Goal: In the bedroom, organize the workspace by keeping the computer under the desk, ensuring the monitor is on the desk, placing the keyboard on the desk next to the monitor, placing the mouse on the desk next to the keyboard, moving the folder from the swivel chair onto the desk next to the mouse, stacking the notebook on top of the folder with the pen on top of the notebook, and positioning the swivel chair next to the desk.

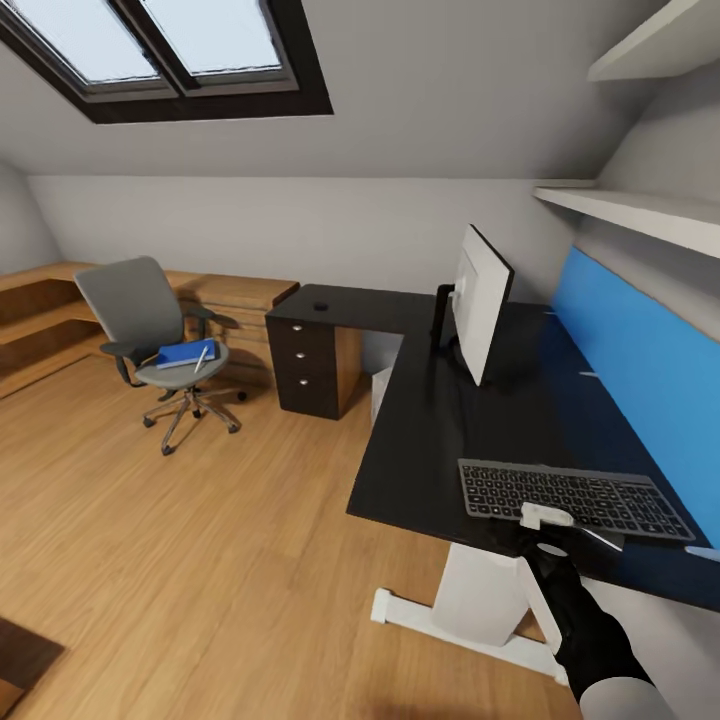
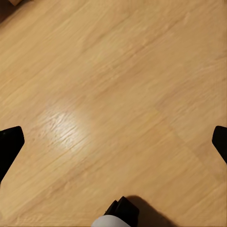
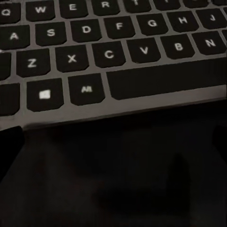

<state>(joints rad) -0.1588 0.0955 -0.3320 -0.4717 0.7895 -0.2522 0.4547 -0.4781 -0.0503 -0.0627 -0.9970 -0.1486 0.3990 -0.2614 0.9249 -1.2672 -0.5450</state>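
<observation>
A: Where is the keyboard (image 1: pixel 575 497)?
B: Flat on the black tabletop (image 1: pixel 440 420), near its front edge, before the blue back panel (image 1: pixel 640 370). The right claw (image 1: pixel 548 530) sits at the keyboard's near edge; from the right wrist the keys (image 3: pixel 109 54) fill the upper half, and whether the claw is wide or narrow I cannot tell.
A: And the left claw (image 2: pixel 113 142)?
B: Spread wide, its fingertips (image 2: pixel 9 146) far apart over bare wooden floor (image 2: pixel 118 85).
A: The rest?
B: The monitor (image 1: pixel 482 300) stands further back on the tabletop. The swivel chair (image 1: pixel 150 340) stands well apart, with the folder (image 1: pixel 185 353) and pen (image 1: pixel 202 358) on its seat. A small dark mouse (image 1: pixel 320 305) lies above the drawer unit (image 1: pixel 305 365).
</observation>
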